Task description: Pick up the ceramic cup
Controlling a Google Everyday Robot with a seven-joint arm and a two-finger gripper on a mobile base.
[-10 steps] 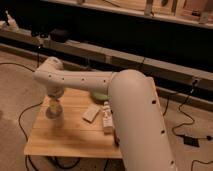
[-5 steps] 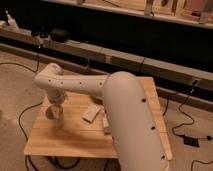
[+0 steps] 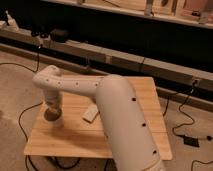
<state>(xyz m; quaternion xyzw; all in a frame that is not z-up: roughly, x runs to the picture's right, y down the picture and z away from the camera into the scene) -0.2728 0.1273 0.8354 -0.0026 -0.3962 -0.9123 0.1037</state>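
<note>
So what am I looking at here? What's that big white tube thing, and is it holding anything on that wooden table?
The big white tube is a robot's arm. The single camera looks along it from close behind, which is why it fills so much of the picture; where the camera is mounted can't be told from the view. The arm bends at an elbow and reaches down to the left part of a wooden table. At its tip is the end effector, the two-finger grasping part, lowered right at the spot where the ceramic cup sits; only a dark round shape shows there, so the view doesn't settle whether it has a grip. Beside it on the table lies a small pale flat object, which I can't identify. Black cables trail across the floor around the table.
</note>
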